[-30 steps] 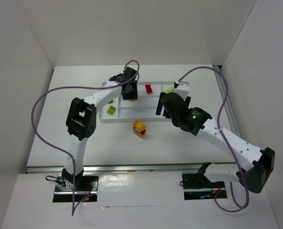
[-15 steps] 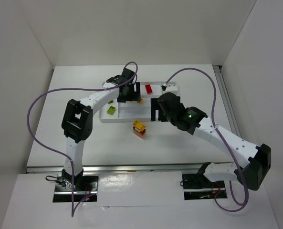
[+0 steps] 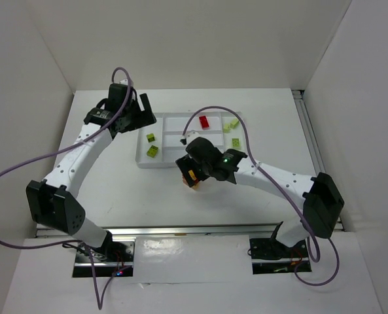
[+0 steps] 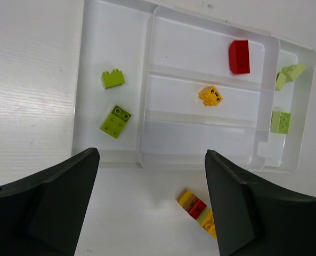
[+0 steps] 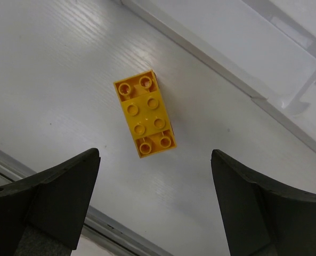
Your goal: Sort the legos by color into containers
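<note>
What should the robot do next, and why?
Probably lower the right fingers, which stand open, around the stacked yellow block. It lies on the table outside the tray, directly beneath them, not yet sorted.

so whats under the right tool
The stacked block, on the table below the open right tool. Its yellow studded top shows; lower layers are visible too.

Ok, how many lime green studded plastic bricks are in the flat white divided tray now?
5, all in the tray: a small brick and a square brick in the left compartment; a corner brick, its neighbour and a lone brick in the right-end compartment. None looks hidden.
</note>
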`<act>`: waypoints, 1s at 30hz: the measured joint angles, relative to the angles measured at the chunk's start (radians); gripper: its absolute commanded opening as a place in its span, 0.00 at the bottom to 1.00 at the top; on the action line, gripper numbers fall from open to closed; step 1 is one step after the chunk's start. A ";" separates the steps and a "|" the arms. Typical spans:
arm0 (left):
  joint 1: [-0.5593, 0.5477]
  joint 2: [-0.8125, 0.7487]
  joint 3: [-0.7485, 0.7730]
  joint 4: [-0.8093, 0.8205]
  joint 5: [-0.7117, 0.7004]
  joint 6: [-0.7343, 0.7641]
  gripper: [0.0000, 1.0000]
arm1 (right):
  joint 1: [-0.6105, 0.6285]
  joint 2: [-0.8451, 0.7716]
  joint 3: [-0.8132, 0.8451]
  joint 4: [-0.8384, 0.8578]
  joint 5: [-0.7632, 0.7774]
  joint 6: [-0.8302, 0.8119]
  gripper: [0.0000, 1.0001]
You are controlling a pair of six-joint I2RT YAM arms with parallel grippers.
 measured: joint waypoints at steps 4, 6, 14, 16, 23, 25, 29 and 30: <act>-0.019 0.004 -0.043 -0.007 0.013 0.002 0.90 | 0.000 0.045 0.033 0.024 -0.005 -0.034 0.88; -0.021 0.006 -0.059 -0.016 0.015 0.002 0.90 | 0.000 0.059 0.037 0.045 -0.011 -0.047 0.83; -0.021 0.006 -0.062 -0.024 0.015 0.005 0.89 | -0.003 0.100 0.047 0.088 -0.022 -0.080 0.69; -0.020 0.006 -0.062 -0.024 0.015 0.005 0.89 | -0.007 0.117 0.051 0.093 -0.027 -0.085 0.70; -0.015 0.006 -0.065 -0.024 0.015 0.009 0.89 | -0.018 0.164 0.051 0.097 -0.048 -0.099 0.60; -0.015 0.006 -0.066 -0.025 0.015 0.009 0.89 | -0.018 0.165 0.051 0.098 -0.051 -0.101 0.57; -0.015 0.006 -0.066 -0.024 0.015 0.009 0.89 | -0.018 0.165 0.051 0.105 -0.051 -0.102 0.43; -0.015 0.006 -0.066 -0.025 0.015 0.009 0.89 | -0.018 0.165 0.051 0.106 -0.051 -0.103 0.39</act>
